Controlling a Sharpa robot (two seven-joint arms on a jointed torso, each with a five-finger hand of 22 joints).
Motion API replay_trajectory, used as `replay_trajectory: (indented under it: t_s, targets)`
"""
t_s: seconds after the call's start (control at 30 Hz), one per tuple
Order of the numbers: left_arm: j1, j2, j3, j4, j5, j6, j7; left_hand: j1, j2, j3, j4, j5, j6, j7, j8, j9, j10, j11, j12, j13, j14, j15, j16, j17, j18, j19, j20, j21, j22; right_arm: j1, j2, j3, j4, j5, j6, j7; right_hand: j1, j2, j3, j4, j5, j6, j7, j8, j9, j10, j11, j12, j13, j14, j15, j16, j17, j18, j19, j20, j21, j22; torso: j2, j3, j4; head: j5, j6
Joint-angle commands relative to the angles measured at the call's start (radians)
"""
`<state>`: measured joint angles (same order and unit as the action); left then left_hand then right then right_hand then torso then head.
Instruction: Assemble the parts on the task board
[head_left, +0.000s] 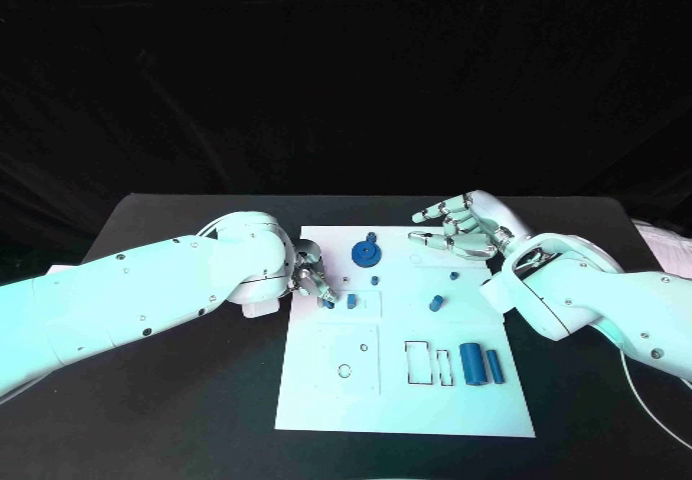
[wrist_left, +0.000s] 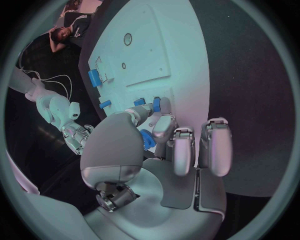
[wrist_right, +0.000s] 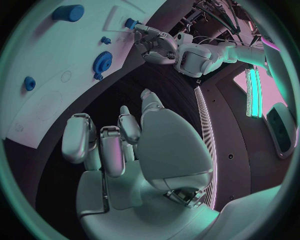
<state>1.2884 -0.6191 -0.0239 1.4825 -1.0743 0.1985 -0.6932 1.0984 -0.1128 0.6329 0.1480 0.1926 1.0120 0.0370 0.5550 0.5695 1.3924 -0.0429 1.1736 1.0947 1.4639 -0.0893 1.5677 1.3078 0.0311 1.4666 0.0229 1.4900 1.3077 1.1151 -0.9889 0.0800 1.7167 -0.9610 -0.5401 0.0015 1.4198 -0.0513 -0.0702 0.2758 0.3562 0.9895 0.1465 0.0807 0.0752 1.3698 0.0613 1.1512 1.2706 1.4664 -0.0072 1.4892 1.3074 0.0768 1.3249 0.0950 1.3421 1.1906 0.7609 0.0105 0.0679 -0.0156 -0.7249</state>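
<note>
The white task board (head_left: 404, 400) lies in the middle of the table. On it are a blue gear (head_left: 366, 252), a thick blue cylinder (head_left: 470, 361), a slim blue bar (head_left: 493, 366) and small blue pegs (head_left: 434, 301). My left hand (head_left: 307, 278) hangs over the board's left edge. Its fingertips (wrist_left: 158, 116) are curled down against a small blue part (wrist_left: 156, 103); whether they pinch it is unclear. A second small part (head_left: 352, 299) stands just beside it. My right hand (head_left: 459, 228) hovers over the board's far right corner, fingers spread and holding nothing.
Empty outlined slots (head_left: 417, 362) and a round hole (head_left: 343, 371) mark the board's near half. Black table (head_left: 188, 400) lies on both sides of the board. A pale object (head_left: 666, 243) sits at the table's right edge.
</note>
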Motion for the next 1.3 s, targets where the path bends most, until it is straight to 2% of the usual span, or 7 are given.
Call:
replay_trajectory:
  t_s: [0.03,0.67,0.87,0.97,1.03,1.17,1.3]
  targets:
    - [-0.010,0.008,-0.008,0.002,0.017,0.042,-0.028,-0.017,0.001,-0.004,0.007,0.003,0.022,-0.016,-0.001,0.001,0.008,-0.003,0.006,0.003,0.107,-0.004,0.003,0.263,-0.008,0.058,-0.003,0.006,0.197,-0.001,0.002,0.000,0.001,-0.005,0.009,0.004,-0.003,0.004,-0.007,0.000,0.003,0.005,-0.003,0.004,0.000,0.001,-0.005,0.005,-0.002,0.070,-0.008,-0.002,0.112,0.009,-0.003,0.000,-0.004,0.001,0.000,0.0001,0.0005,0.000,-0.001]
    - [-0.009,0.015,-0.006,0.001,-0.017,0.019,-0.027,-0.085,-0.032,-0.054,0.025,0.001,0.044,-0.023,0.000,-0.024,0.017,-0.008,0.016,0.016,0.107,-0.008,0.003,0.263,-0.012,0.067,-0.007,0.018,0.209,-0.001,0.004,0.000,-0.001,-0.005,0.009,0.005,-0.002,0.004,-0.008,0.000,0.004,0.005,-0.003,0.004,0.000,0.001,-0.005,0.003,-0.003,0.070,-0.008,-0.003,0.111,0.009,-0.004,0.000,-0.004,0.000,0.000,-0.0003,0.0006,-0.001,-0.002]
    - [-0.009,0.013,-0.006,-0.003,-0.020,0.020,-0.032,-0.111,-0.048,-0.095,0.041,0.000,0.052,-0.024,0.002,-0.036,0.020,-0.009,0.019,0.019,0.107,-0.009,0.003,0.263,-0.013,0.068,-0.008,0.021,0.212,-0.001,0.004,0.000,-0.002,-0.004,0.009,0.005,-0.003,0.004,-0.009,0.000,0.004,0.005,-0.003,0.004,0.000,0.001,-0.005,0.003,-0.003,0.070,-0.008,-0.003,0.110,0.009,-0.004,0.000,-0.004,0.000,0.000,-0.0004,-0.0001,-0.001,-0.002]
    - [-0.009,0.011,-0.005,-0.003,-0.026,0.015,-0.034,-0.143,-0.069,-0.153,0.067,-0.003,0.059,-0.023,0.006,-0.042,0.023,-0.008,0.021,0.022,0.107,-0.008,0.003,0.263,-0.013,0.070,-0.008,0.023,0.215,-0.001,0.004,0.000,-0.002,-0.004,0.009,0.005,-0.003,0.004,-0.009,0.000,0.004,0.004,-0.003,0.004,0.000,0.000,-0.005,0.002,-0.004,0.070,-0.008,-0.003,0.110,0.009,-0.004,0.000,-0.005,-0.001,0.000,-0.0006,-0.0001,-0.001,-0.001]
    - [-0.009,0.009,-0.005,-0.003,-0.030,0.010,-0.035,-0.153,-0.070,-0.209,0.086,-0.003,0.062,-0.024,0.009,-0.050,0.024,-0.009,0.021,0.022,0.107,-0.009,0.003,0.263,-0.014,0.071,-0.008,0.024,0.216,-0.001,0.004,0.000,-0.002,-0.004,0.008,0.005,-0.003,0.004,-0.009,0.000,0.004,0.004,-0.003,0.004,0.000,0.000,-0.005,0.002,-0.004,0.070,-0.008,-0.003,0.110,0.009,-0.004,0.000,-0.005,-0.001,0.000,-0.0009,-0.0003,-0.002,0.000]
    - [-0.009,0.002,-0.004,-0.001,-0.037,-0.009,-0.034,-0.142,-0.060,-0.326,0.123,-0.005,0.062,-0.026,0.014,-0.069,0.025,-0.011,0.021,0.024,0.107,-0.012,0.003,0.263,-0.014,0.072,-0.010,0.025,0.218,-0.001,0.003,0.000,-0.002,-0.004,0.008,0.006,-0.003,0.004,-0.009,0.000,0.004,0.004,-0.003,0.004,0.000,0.000,-0.005,0.002,-0.004,0.070,-0.008,-0.003,0.110,0.009,-0.004,0.000,-0.005,-0.001,0.000,-0.0011,-0.0002,-0.002,-0.001]
    - [-0.010,-0.008,-0.003,0.004,-0.042,-0.028,-0.032,-0.134,-0.044,-0.381,0.139,-0.007,0.063,-0.026,0.020,-0.079,0.027,-0.012,0.023,0.027,0.107,-0.012,0.003,0.263,-0.015,0.074,-0.011,0.027,0.220,-0.001,0.003,0.000,-0.003,-0.004,0.008,0.006,-0.003,0.004,-0.009,0.000,0.004,0.004,-0.003,0.004,0.000,0.000,-0.005,0.002,-0.004,0.070,-0.008,-0.003,0.110,0.009,-0.004,0.000,-0.005,-0.001,0.001,-0.0014,0.0001,-0.005,-0.001]
